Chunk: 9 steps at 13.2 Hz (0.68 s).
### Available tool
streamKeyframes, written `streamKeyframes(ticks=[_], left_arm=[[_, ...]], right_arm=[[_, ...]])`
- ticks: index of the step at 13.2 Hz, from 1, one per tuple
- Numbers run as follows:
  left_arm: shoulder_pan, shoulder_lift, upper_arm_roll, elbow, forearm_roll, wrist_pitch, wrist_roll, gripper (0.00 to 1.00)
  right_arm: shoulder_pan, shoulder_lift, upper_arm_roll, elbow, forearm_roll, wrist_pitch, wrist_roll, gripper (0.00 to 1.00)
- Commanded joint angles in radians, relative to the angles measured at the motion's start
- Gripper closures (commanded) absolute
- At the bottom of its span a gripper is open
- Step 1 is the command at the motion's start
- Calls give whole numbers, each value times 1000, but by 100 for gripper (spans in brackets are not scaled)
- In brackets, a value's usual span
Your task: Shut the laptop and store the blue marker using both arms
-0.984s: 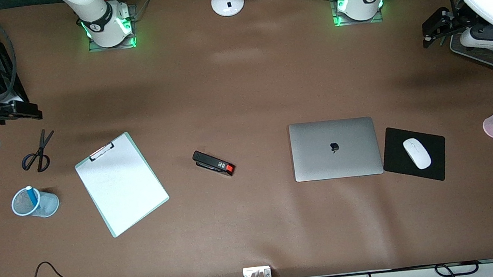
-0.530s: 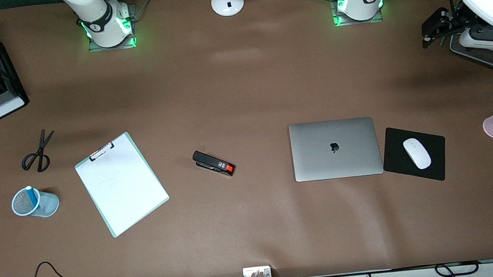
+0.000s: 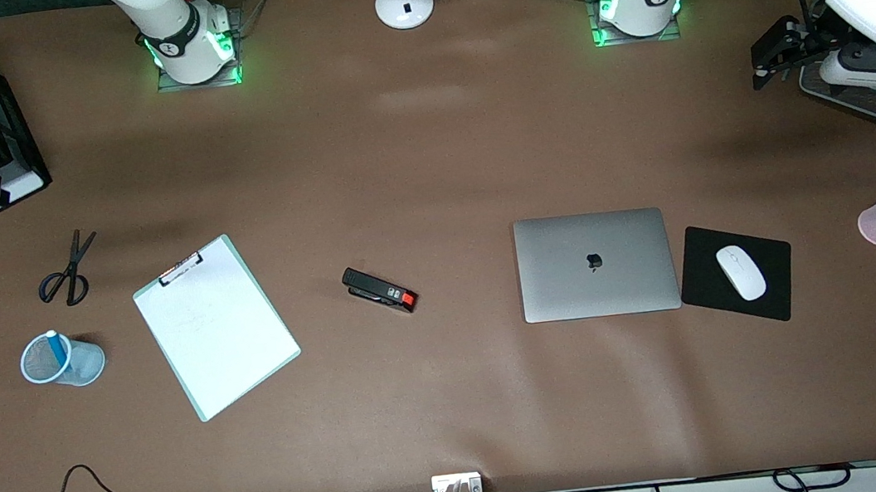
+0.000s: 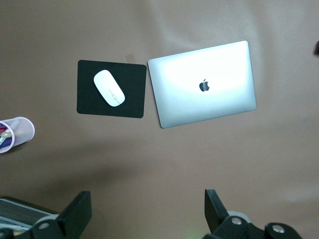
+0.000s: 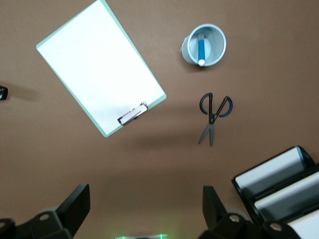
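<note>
- One laptop (image 3: 596,263) is lying shut on the table (image 3: 427,155), toward the left arm's end, touching one black mouse pad (image 3: 736,274) carrying one white mouse (image 3: 740,272).
- One blue marker (image 3: 55,347) is standing in one blue mesh cup (image 3: 61,360) near the right arm's end.
- One left pincer (image 4: 147,211) is hanging open above the table edge.
- One right pincer (image 5: 144,209) is hanging open over the table's corner.
</note>
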Motion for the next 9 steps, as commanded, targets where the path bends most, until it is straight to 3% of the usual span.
streamKeyframes(ticks=[1,9], left_arm=[[13,-13,-6,-13,-2,10,-81,0],[4,-6,-26,-10,58,15,-98,0]], right_arm=[[-15,-26,10,-21,48,-7,4,0],[-15,-22,9,-12,61,-15,4,0]])
